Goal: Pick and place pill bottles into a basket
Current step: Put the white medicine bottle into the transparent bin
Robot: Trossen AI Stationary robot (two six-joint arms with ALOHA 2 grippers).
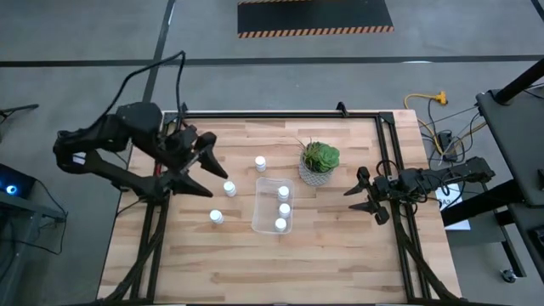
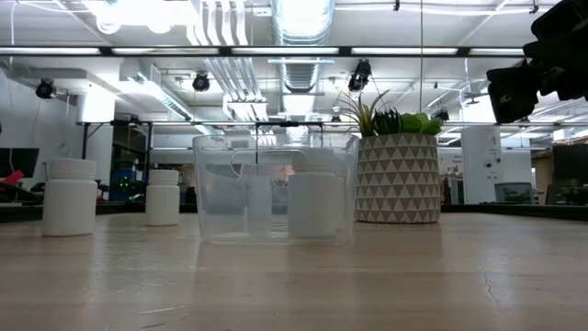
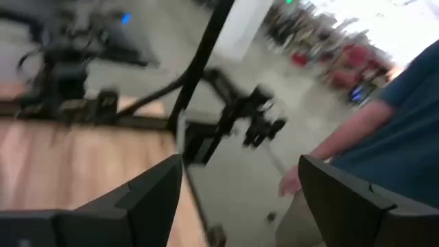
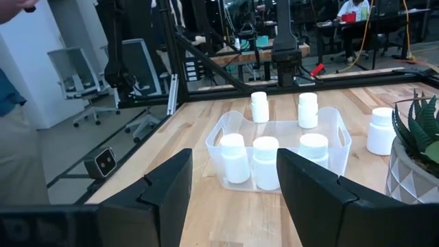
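The clear basket (image 1: 273, 205) stands mid-table and holds three white pill bottles (image 1: 284, 209), which also show in the right wrist view (image 4: 265, 162). Three more bottles stand upright on the table: one beyond the basket (image 1: 260, 162) and two to its left (image 1: 229, 189) (image 1: 216, 217). My left gripper (image 1: 212, 177) is open and empty, raised just left of the farther-left bottle; its wrist view (image 3: 240, 165) shows part of the table, a person and the room. My right gripper (image 1: 357, 194) is open and empty to the right of the basket, facing it (image 4: 233, 165).
A grey patterned pot with a green succulent (image 1: 319, 161) stands just beyond the basket's right corner. A person in a blue shirt (image 3: 405, 130) stands beside the table. Bare wood lies toward the near edge (image 1: 272, 272).
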